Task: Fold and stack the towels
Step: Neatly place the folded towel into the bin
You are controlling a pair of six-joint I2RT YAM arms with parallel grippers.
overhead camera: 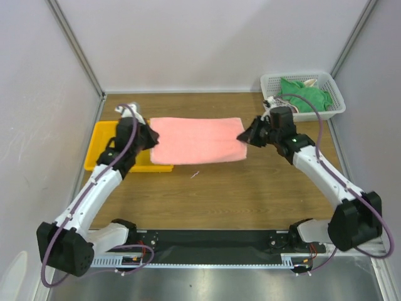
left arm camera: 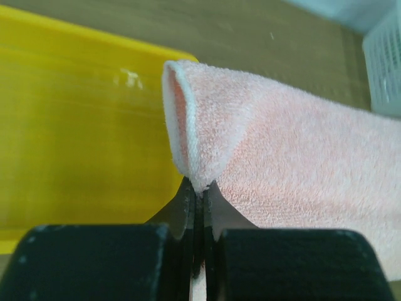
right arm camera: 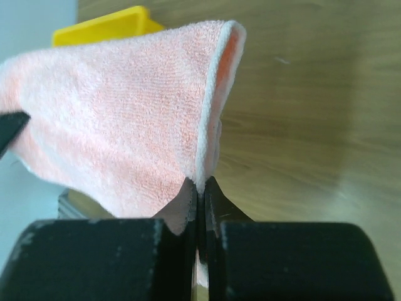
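Observation:
The salmon-pink towel (overhead camera: 197, 140) is held up folded in a long strip above the middle of the wooden table, its left end over the yellow tray. My left gripper (overhead camera: 149, 136) is shut on the towel's left end, and the left wrist view shows the pink towel (left arm camera: 294, 157) pinched at the left gripper's (left arm camera: 199, 188) tips. My right gripper (overhead camera: 245, 135) is shut on the right end; the pink cloth (right arm camera: 125, 119) rises from the right gripper's (right arm camera: 200, 185) tips. A green towel (overhead camera: 305, 96) sits bunched in the white basket. The patterned towel is in the basket too.
A yellow tray (overhead camera: 103, 150) lies at the left under the towel's end, and the yellow tray (left arm camera: 75, 125) fills the left of the left wrist view. The white mesh basket (overhead camera: 303, 93) stands at the back right. Grey walls close in on three sides.

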